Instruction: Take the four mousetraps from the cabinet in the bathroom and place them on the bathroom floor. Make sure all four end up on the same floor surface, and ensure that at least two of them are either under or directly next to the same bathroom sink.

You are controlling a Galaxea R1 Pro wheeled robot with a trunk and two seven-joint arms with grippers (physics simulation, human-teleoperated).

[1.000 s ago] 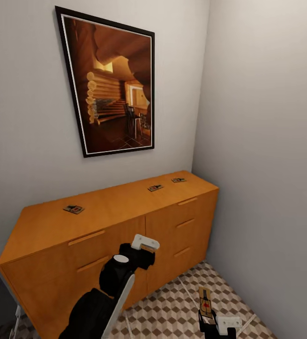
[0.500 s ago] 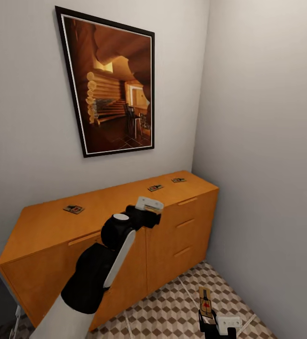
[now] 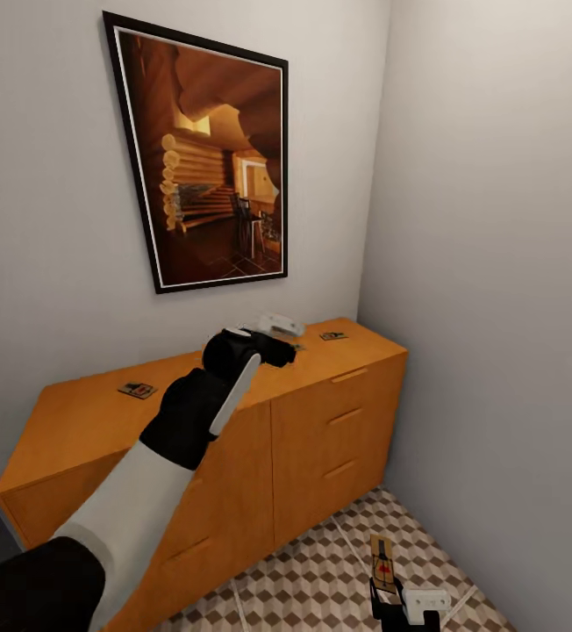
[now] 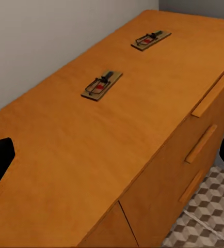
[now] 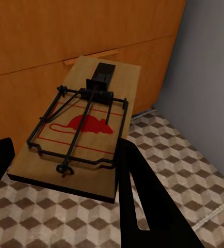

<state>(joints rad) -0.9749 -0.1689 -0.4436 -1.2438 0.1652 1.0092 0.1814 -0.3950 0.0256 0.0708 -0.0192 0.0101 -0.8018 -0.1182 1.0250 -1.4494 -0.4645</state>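
A: Where are the mousetraps?

B: In the head view one lies on the cabinet (image 3: pixel 102 412) top at about 9 o'clock of the left arm, the left-end trap (image 3: pixel 137 390). Another, the corner trap (image 3: pixel 332 335), sits toward 2 o'clock near the wall corner. The left wrist view shows the corner trap (image 4: pixel 151 39) and a nearer middle trap (image 4: pixel 102 85), well apart on the wood.

A: And the left claw (image 3: pixel 288 341)?

B: It hangs over the cabinet top. In the head view the wrist covers its fingers and the middle trap, so I cannot tell how its jaws stand. The wrist view shows only dark finger edges.

A: The right one?

B: The right claw (image 5: pixel 65 155) is clamped on a fourth trap, the held trap (image 5: pixel 81 124), above the bathroom floor (image 5: pixel 194 155). In the head view it is cut off at 6 o'clock.
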